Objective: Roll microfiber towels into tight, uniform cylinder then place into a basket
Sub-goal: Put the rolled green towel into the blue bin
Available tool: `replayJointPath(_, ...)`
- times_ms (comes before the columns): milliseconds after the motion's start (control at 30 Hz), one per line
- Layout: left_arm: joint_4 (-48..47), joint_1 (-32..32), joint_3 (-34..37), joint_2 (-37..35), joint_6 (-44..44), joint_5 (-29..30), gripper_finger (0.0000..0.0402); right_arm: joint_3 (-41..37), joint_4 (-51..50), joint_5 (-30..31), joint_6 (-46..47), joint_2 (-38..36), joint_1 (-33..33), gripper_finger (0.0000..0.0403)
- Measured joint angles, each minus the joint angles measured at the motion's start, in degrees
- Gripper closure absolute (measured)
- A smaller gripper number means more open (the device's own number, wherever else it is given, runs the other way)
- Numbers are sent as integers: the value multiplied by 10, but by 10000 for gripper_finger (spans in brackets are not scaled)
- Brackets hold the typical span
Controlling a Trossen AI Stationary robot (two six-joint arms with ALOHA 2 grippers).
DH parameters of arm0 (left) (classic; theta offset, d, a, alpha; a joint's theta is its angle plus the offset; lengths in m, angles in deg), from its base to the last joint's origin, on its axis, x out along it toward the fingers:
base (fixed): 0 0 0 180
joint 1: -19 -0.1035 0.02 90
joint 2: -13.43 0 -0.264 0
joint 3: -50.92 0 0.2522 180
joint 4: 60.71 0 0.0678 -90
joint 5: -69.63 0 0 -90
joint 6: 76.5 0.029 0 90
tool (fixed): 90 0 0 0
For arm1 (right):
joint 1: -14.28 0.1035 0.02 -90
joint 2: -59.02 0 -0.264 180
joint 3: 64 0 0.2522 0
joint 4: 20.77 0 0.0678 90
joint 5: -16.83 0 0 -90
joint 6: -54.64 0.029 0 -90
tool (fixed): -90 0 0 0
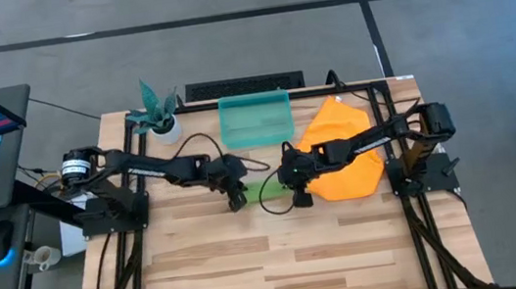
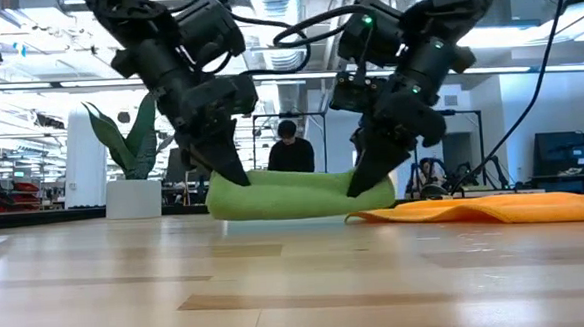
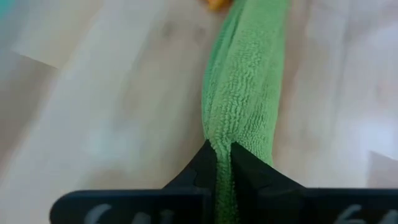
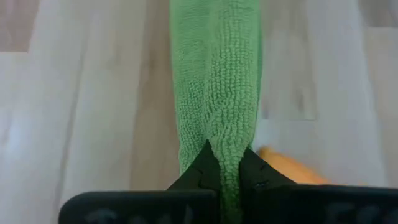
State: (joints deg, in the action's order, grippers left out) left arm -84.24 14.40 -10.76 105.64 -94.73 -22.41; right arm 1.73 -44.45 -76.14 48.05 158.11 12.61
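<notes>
The lime green microfiber towel is rolled into a thick cylinder and spans between my two grippers at the table's middle. My left gripper is shut on its left end and my right gripper on its right end. The orange towel lies spread flat on the table at the right, partly under my right arm. The teal basket stands at the far edge, behind the roll. My left gripper pinches the roll's left end between its two fingers, which slant down from the left and point along the roll. The roll stretches level toward the other gripper and looks raised a little off the table. My right gripper pinches the roll's right end between its two fingers, which slant down from the right and point along the roll. That end sits level with the other one, just beside the orange towel's edge.
A white pot with a teal plant stands at the far left corner. A black keyboard-like bar lies behind the basket. The wooden table's near half is bare. A person sits in the room beyond.
</notes>
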Motion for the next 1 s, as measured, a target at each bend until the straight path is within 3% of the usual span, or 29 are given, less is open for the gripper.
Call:
replayJointPath(633,-225,-149,-187,0,200,-4,390,105,-80,0,-129,-1,-127,377)
replayJointPath(1000,-234,-240,-249,0,309,-3,390,170,-93,-2,-205,-1,-217,377)
